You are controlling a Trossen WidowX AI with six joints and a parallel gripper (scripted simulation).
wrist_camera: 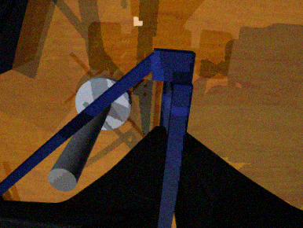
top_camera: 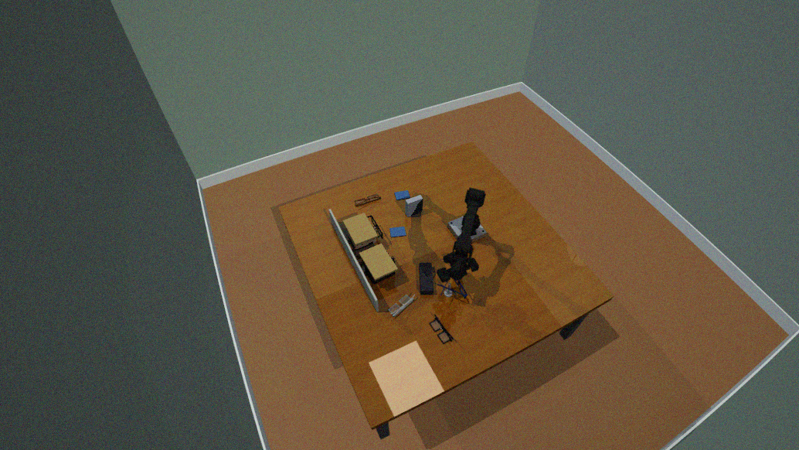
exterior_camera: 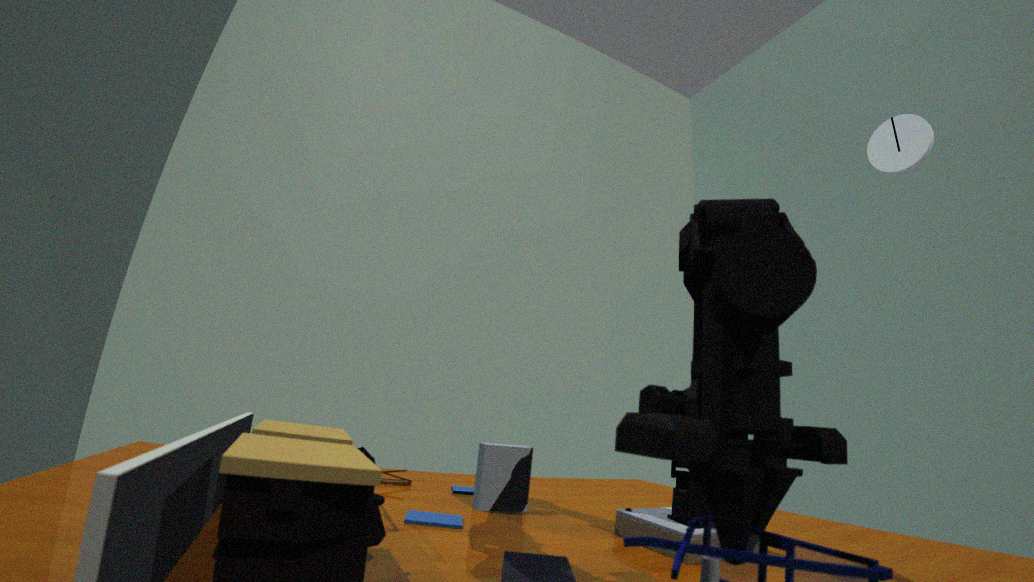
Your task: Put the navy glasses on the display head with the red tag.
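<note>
My gripper (top_camera: 451, 279) (exterior_camera: 730, 536) (wrist_camera: 166, 136) is shut on the navy glasses (top_camera: 455, 291) (exterior_camera: 787, 556) (wrist_camera: 174, 67). It holds them by a thin frame bar, low over the table in front of the arm's base. Two dark display heads with tan tops (top_camera: 359, 229) (top_camera: 378, 262) (exterior_camera: 300, 498) stand side by side against a grey backboard (top_camera: 351, 258) (exterior_camera: 159, 484), to the left of the gripper and apart from it. I cannot see a red tag in any view. A small grey peg (top_camera: 447, 290) (exterior_camera: 709, 571) (wrist_camera: 78, 158) stands right under the held glasses.
A dark case (top_camera: 426, 277) (exterior_camera: 539, 567) lies between the heads and the gripper. Other glasses lie at the back (top_camera: 367, 199), by the backboard's end (top_camera: 401, 305) and in front (top_camera: 440, 329). Also on the table are two blue cloths (top_camera: 397, 231) (top_camera: 402, 195), a grey-black box (top_camera: 414, 206) (exterior_camera: 502, 477) and a tan mat (top_camera: 406, 377).
</note>
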